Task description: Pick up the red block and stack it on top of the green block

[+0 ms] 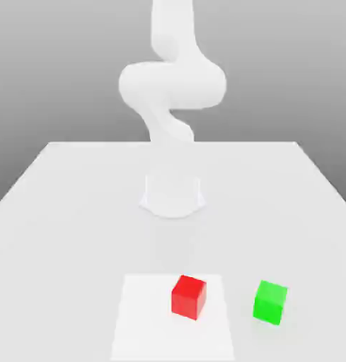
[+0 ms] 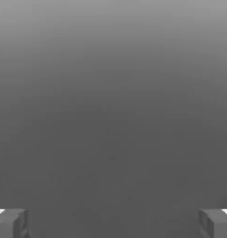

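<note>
No writing or brand can be read on the red block [image 1: 188, 296], on the green block [image 1: 270, 302] or on the white arm [image 1: 171, 85]. In the hand view the gripper [image 2: 113, 223] has its two grey fingertips [image 2: 10, 223] far apart with nothing between them; the red block lies on a paler square patch [image 1: 143, 318] of the white table [image 1: 62, 198], near the front edge, and the green block stands apart from it toward the exterior view's right. The arm rises at the far side of the table, well apart from both blocks, and it is cut off at the upper edge of the exterior view
</note>
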Controlling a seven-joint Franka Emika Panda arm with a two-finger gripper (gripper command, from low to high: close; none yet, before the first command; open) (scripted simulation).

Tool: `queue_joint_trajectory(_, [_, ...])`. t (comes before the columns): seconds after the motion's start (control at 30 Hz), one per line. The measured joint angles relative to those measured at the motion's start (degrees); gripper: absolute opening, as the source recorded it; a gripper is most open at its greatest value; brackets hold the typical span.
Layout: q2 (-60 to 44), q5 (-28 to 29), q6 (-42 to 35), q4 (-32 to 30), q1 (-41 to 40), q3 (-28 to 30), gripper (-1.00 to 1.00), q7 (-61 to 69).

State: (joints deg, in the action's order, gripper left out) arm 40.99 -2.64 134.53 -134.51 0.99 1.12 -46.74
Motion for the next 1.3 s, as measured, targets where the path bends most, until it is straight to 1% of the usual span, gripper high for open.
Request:
queue_joint_trajectory(0.13, [-9.3,-4.3,5.0,-4.9,1.8,1.2,0.0,-2.1])
queue_joint_trajectory(0.23, [-16.0,-6.7,8.5,-8.4,2.7,0.9,0.0,-4.1])
queue_joint_trajectory(0.4, [-26.6,-8.4,14.5,-14.1,3.1,-0.9,0.0,-9.0])
queue_joint_trajectory(0.47, [-30.7,-7.7,17.1,-16.5,3.0,-1.7,0.0,-11.9])
queue_joint_trajectory(0.53, [-34.7,-5.8,19.6,-18.9,2.7,-2.4,0.0,-15.7])
queue_joint_trajectory(0.63, [-40.3,0.1,23.5,-22.5,2.2,-2.7,0.0,-23.6])
queue_joint_trajectory(0.73, [-45.0,3.0,27.3,-22.9,2.4,-2.1,0.0,-26.6])
queue_joint_trajectory(0.93, [-54.5,3.7,35.4,-21.8,2.7,-1.6,0.0,-27.4])
queue_joint_trajectory(0.97, [-55.5,3.7,36.3,-21.7,2.7,-1.6,-1.0,-27.4])
queue_joint_trajectory(1.17, [-56.1,3.8,36.8,-21.6,2.6,-1.7,-1.0,-27.5])
queue_joint_trajectory(1.3, [-51.5,4.0,33.0,-22.1,2.6,-1.7,-1.0,-27.5])
